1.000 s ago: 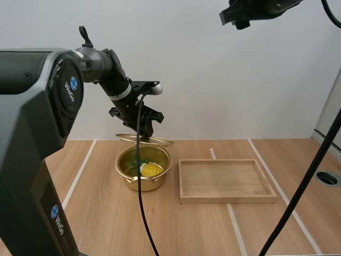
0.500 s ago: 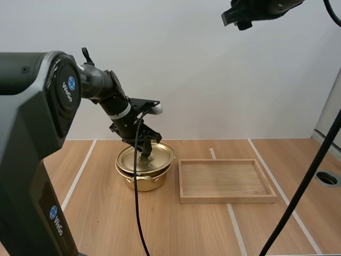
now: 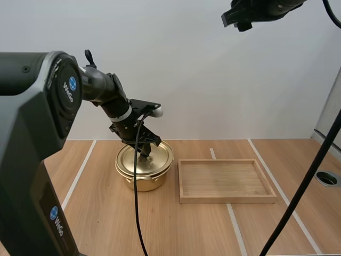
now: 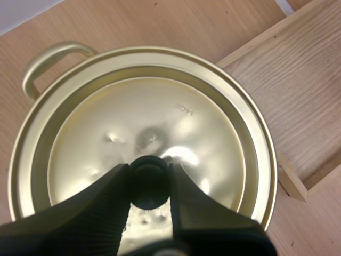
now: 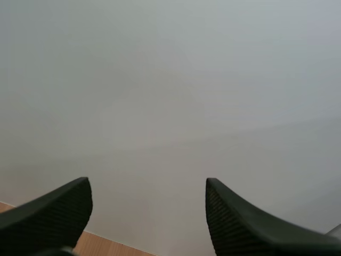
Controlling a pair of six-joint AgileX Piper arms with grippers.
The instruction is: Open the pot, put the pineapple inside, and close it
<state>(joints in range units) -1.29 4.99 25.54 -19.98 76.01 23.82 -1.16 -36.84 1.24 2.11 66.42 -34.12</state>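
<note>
we find our left end effector (image 4: 149,184) clamped on the knob (image 4: 148,169) of the lid (image 4: 176,122), seated on the gold pot (image 3: 141,181) just left of the tray (image 3: 226,198) on the bench (image 3: 176,229). lid judged light, stiff, slick; knob is the sound hold. right end effector (image 5: 146,213) apart.

Wood table (image 3: 213,229), lidded pot (image 3: 141,182), wooden tray (image 3: 227,200)
</note>
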